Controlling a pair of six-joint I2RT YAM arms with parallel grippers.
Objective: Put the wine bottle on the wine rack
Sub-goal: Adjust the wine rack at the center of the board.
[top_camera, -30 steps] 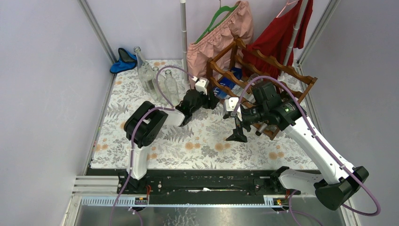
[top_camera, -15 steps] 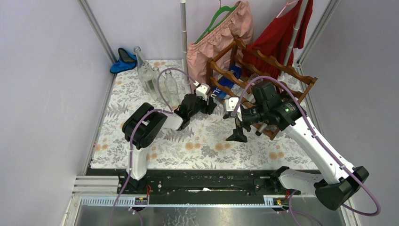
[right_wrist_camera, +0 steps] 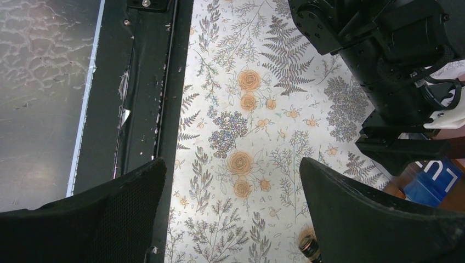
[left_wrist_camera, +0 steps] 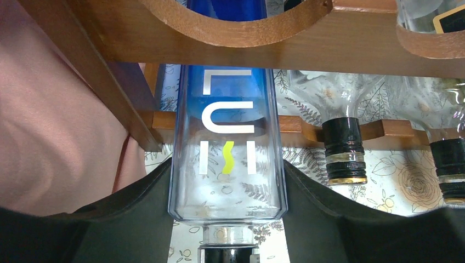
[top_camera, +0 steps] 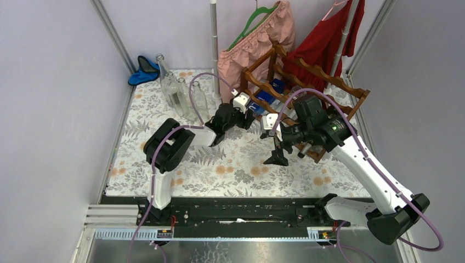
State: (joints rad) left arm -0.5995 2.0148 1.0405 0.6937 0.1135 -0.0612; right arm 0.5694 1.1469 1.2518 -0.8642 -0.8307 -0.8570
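Note:
The wine bottle [left_wrist_camera: 227, 137] is clear and blue with white letters and a yellow mark. It lies neck-first toward my left gripper [left_wrist_camera: 227, 170], which is shut on its shoulder, and its body reaches under a scalloped rail of the reddish-brown wine rack [left_wrist_camera: 329, 49]. From above, the left gripper [top_camera: 243, 108] sits at the wine rack's [top_camera: 323, 74] near-left corner, with the blue bottle [top_camera: 264, 97] passing between the rails. My right gripper [top_camera: 276, 156] hangs open over the floral mat, in front of the rack. Its fingers [right_wrist_camera: 131, 192] have only mat between them.
Two bottles with black caps [left_wrist_camera: 342, 148] [left_wrist_camera: 451, 161] lie in the rack beside the blue one. Clear bottles [top_camera: 176, 90] stand at the back left near a blue cloth [top_camera: 143, 70]. Pink [top_camera: 257, 38] and red [top_camera: 329, 38] garments hang behind the rack, by a metal pole [top_camera: 214, 38].
My left gripper has turned slightly in place, still holding the blue bottle between the rails. The right arm has stayed still.

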